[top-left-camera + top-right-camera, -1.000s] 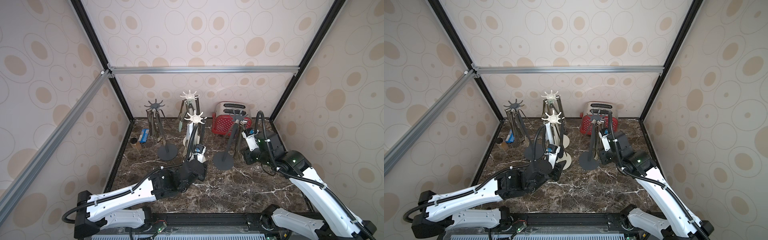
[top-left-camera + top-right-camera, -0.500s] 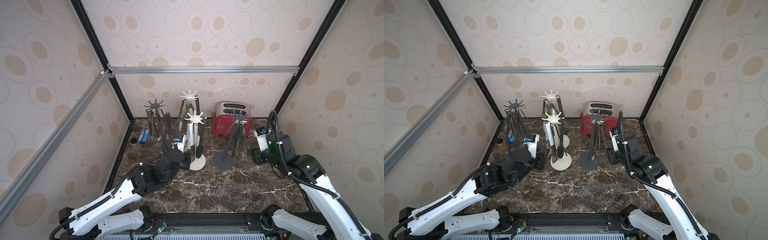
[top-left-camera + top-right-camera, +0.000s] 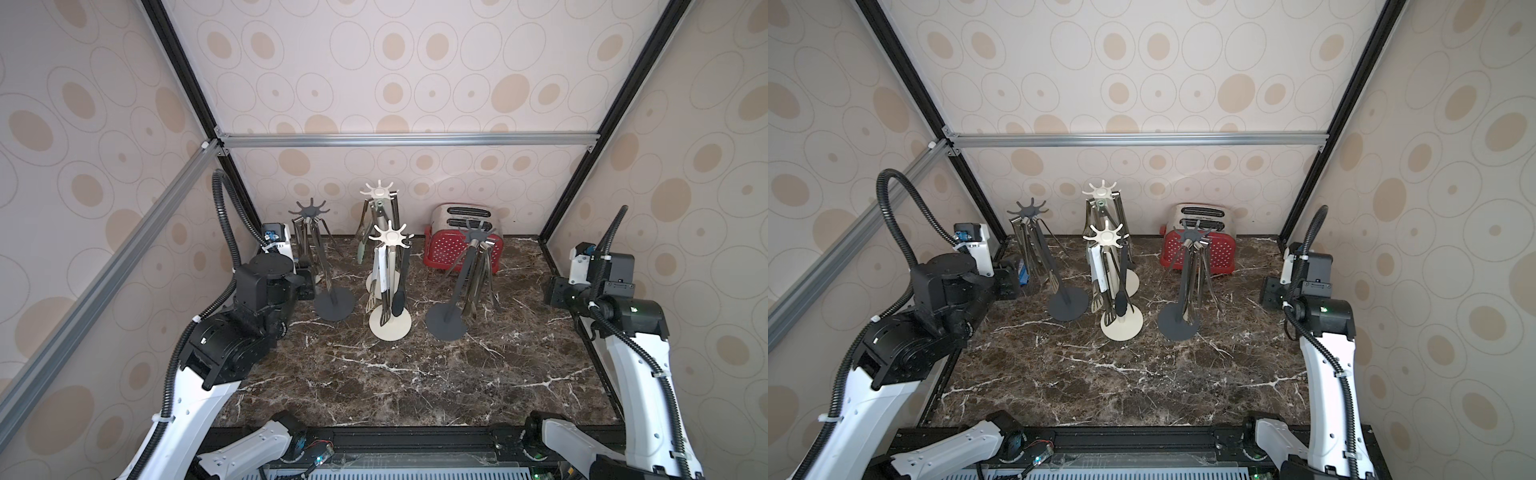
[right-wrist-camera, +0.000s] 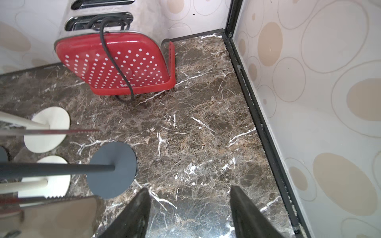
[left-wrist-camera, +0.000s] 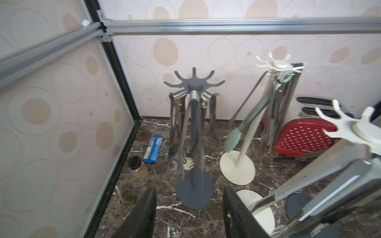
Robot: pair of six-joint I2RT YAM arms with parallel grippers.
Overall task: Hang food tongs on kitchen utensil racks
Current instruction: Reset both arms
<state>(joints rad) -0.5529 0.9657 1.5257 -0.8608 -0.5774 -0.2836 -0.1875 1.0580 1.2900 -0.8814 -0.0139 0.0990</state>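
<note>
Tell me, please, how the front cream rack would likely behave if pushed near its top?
The front cream rack would probably tip rather than slide: tall thin pole, small round base, weight hung high. Its tongs hang loose, so they would likely swing. On the polished table, a low push might slide it.

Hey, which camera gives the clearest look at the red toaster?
The right wrist view: the red toaster shows its whole dotted front, close up. In both top views a dark grey rack stands in front of it. The left wrist view catches it partly behind a cream rack.
</note>
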